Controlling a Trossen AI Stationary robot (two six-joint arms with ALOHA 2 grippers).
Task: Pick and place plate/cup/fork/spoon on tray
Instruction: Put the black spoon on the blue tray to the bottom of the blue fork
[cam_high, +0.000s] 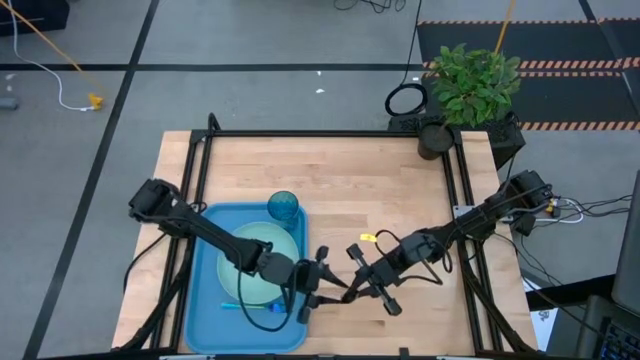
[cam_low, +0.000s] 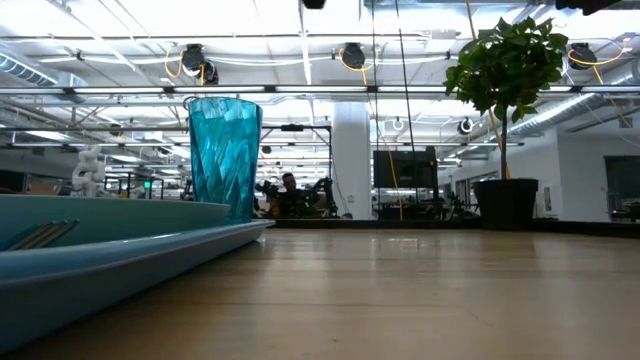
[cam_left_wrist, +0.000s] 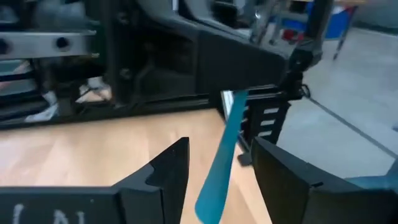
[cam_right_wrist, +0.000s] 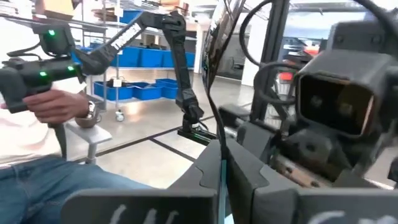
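Note:
The blue tray lies at the table's near left and holds the mint plate, the teal cup standing upright at its far right corner, and the fork near its front. The cup and tray also show in the low view. My right gripper is shut on the spoon, just right of the tray. My left gripper faces it, open. Its two fingers stand on either side of the teal handle without touching it. The spoon's bowl is hidden. My right gripper pinches the spoon between its two shut fingers. A thin teal sliver shows between them. In the left wrist view the handle's far part runs into that gripper. The spoon is lifted clear of the table, its free handle end pointing toward my left gripper.
A potted plant stands at the table's far right corner. Bare wood lies beyond and to the right of the tray. A person holding a hand controller sits at the table's near side.

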